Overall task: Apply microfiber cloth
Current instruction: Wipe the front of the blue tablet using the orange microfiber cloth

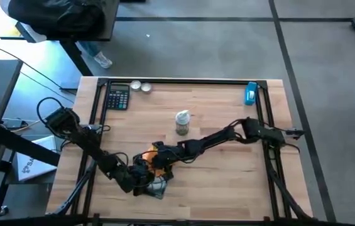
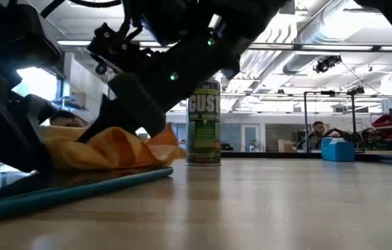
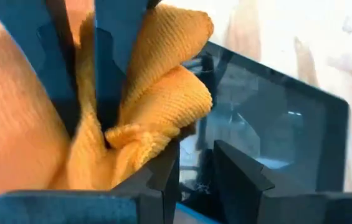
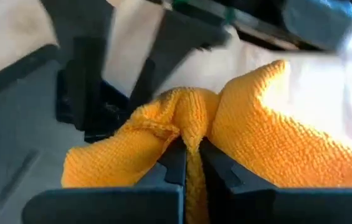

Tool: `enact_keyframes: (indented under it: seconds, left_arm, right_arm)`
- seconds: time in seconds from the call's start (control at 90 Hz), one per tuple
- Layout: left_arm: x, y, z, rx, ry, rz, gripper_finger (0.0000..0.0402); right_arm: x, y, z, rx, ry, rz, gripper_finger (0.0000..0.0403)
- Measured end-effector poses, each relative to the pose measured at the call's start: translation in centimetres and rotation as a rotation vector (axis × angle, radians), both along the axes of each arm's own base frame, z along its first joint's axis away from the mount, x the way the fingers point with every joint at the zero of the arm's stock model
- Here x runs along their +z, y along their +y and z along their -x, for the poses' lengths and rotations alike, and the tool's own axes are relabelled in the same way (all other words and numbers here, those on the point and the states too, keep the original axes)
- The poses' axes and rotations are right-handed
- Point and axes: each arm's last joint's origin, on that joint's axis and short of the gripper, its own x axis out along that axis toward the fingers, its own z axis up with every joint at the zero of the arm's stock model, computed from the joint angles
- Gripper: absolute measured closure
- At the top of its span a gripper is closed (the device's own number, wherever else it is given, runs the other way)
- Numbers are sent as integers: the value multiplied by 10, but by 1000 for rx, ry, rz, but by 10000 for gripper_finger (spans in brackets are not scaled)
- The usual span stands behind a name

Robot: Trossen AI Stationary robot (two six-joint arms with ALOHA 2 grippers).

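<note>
Cloth (image 1: 155,158), bright orange and bunched, lies on the dark glossy tablet (image 1: 154,186) at about 6 o'clock on the desk (image 1: 215,182), just 7 o'clock of the green can (image 1: 182,122). Right gripper (image 4: 190,163) reaches in from 3 o'clock with its jaws clenched on a fold of the cloth, while the left gripper (image 3: 191,163), coming from 9 o'clock, sits at the cloth's edge over the tablet with jaws released and nothing between them. A calculator (image 1: 118,96) rests near 11 o'clock and a blue box (image 1: 251,93) near 1 o'clock.
</note>
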Motion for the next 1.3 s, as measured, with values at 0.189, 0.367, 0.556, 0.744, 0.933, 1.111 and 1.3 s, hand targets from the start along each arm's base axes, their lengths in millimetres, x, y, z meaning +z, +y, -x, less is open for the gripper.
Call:
enact_keyframes:
  seconds: [0.189,0.367,0.556,0.744,0.933,1.111,1.3]
  left_arm:
    - [0,0,1,10,6,15,321]
    - [0,-3,3,-6,11,21,321]
    - [0,-3,3,-3,8,14,321]
    - [0,-3,3,0,7,10,321]
    - [0,-3,3,1,7,7,321]
    - [-1,-2,3,12,4,1,321]
    - [-1,-4,6,16,5,20,321]
  right_arm:
    - [16,-9,13,-172,74,225,403]
    - [31,-15,23,-269,121,317,403]
    - [36,14,5,-96,-97,57,403]
    - [11,40,-3,-1,-210,-30,403]
    - [-8,42,-1,-79,-134,-53,403]
    - [-5,33,9,-312,-49,89,403]
    - [-2,21,31,-513,87,328,403]
